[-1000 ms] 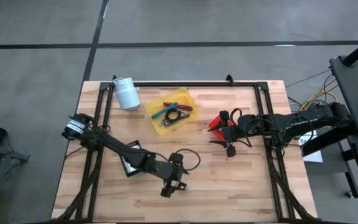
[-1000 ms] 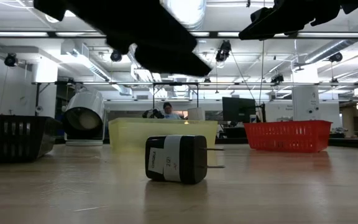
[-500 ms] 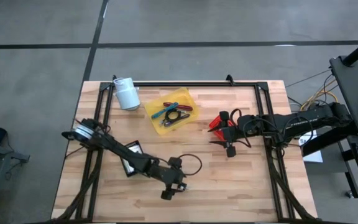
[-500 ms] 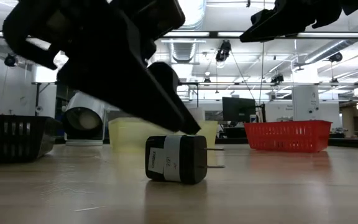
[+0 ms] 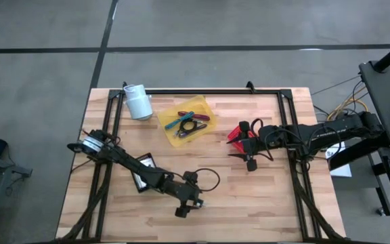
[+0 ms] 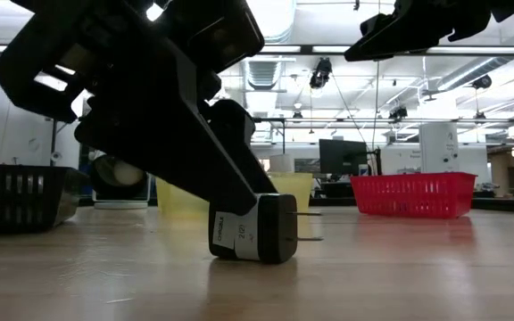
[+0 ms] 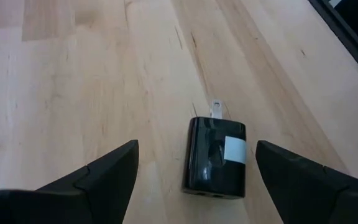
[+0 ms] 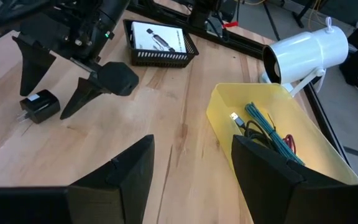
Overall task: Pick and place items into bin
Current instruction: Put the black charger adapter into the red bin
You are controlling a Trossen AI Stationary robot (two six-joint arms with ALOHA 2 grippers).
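Observation:
A black charger plug with a white label (image 7: 216, 165) lies on its side on the wood table near the near edge, its prongs level above the boards (image 6: 252, 227). My left gripper (image 5: 185, 207) is open and low over it, one finger on each side of the plug (image 7: 197, 144), with a gap at both. The yellow bin (image 5: 186, 120) at the far middle holds a bundle of teal cable, a bundle of red cable and a black ring. My right gripper (image 5: 248, 144) waits open above the table by the red basket (image 5: 237, 133).
A white lamp stands at the far left corner beside the bin. A black mesh basket (image 5: 144, 173) holding a white printed card sits under my left arm. A black frame runs along the table's left, far and right sides. Bare wood stretches right of the plug.
My left gripper has come down and a little toward the near edge, from well above the plug to low around it, staying open. The plug has not moved. The right arm has kept still.

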